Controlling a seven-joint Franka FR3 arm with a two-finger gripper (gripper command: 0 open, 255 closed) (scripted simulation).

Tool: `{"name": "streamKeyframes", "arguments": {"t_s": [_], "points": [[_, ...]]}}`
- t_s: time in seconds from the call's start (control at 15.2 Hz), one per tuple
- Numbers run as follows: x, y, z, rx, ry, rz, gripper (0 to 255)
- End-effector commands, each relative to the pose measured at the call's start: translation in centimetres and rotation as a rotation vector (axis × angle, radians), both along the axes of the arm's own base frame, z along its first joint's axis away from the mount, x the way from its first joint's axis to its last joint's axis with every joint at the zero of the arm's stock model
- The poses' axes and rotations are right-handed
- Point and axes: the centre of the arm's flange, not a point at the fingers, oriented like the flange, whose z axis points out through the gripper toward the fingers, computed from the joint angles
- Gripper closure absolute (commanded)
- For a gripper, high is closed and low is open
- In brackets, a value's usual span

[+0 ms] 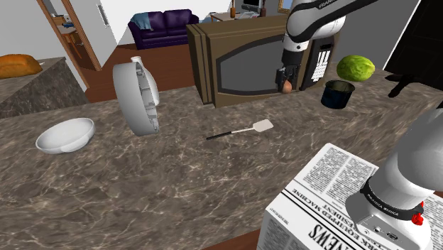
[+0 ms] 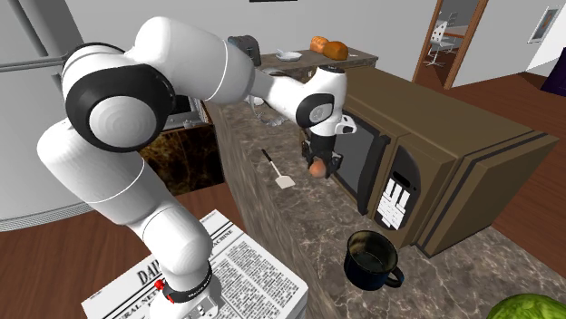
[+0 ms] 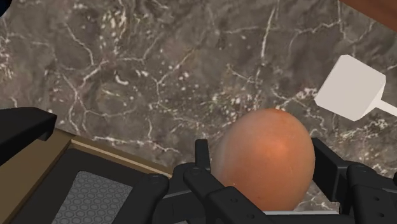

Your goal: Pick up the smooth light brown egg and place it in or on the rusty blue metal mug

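The light brown egg (image 3: 264,156) is pinched between the black fingers (image 3: 203,168) of the gripper (image 1: 286,82), held above the table (image 1: 177,177) in front of the brown microwave (image 1: 241,67). The dark blue mug (image 1: 337,94) stands apart from it, beside the microwave, and looks empty. The newsprint on the stand (image 1: 319,206) reads "NEWS". The table is dark veined marble, with a purple sofa (image 1: 163,27) beyond.

— Shoulder view?
— Beside the stand (image 1: 319,206), looking across the counter (image 1: 177,185) at the microwave (image 1: 241,67).
— Second?
— Close by the arm (image 2: 136,118), along the counter; same microwave.
— Wrist?
— On the gripper (image 3: 263,154), facing the counter, near.
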Motion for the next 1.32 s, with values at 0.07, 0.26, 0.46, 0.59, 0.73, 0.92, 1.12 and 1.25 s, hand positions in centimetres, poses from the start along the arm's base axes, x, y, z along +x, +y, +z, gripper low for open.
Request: {"name": "streamKeyframes", "arguments": {"t_s": [0.07,0.26,0.46,0.59,0.73,0.92,1.12,1.25], "points": [[0.0,-0.2,1.8,-0.001,-0.006,0.0,255],[0.0,-0.2,3.4,-0.001,-0.006,0.0,255],[0.0,-0.2,5.0,-0.001,-0.006,0.0,255],[0.0,-0.2,6.1,-0.001,-0.006,0.0,255],[-0.6,-1.3,6.4,-0.001,-0.006,0.0,255],[-2.5,-4.8,6.4,-0.001,-0.006,0.0,255],[-4.4,-8.3,6.5,-0.001,-0.006,0.0,255],[-5.6,-10.6,6.5,-0.001,-0.006,0.0,255]]}}
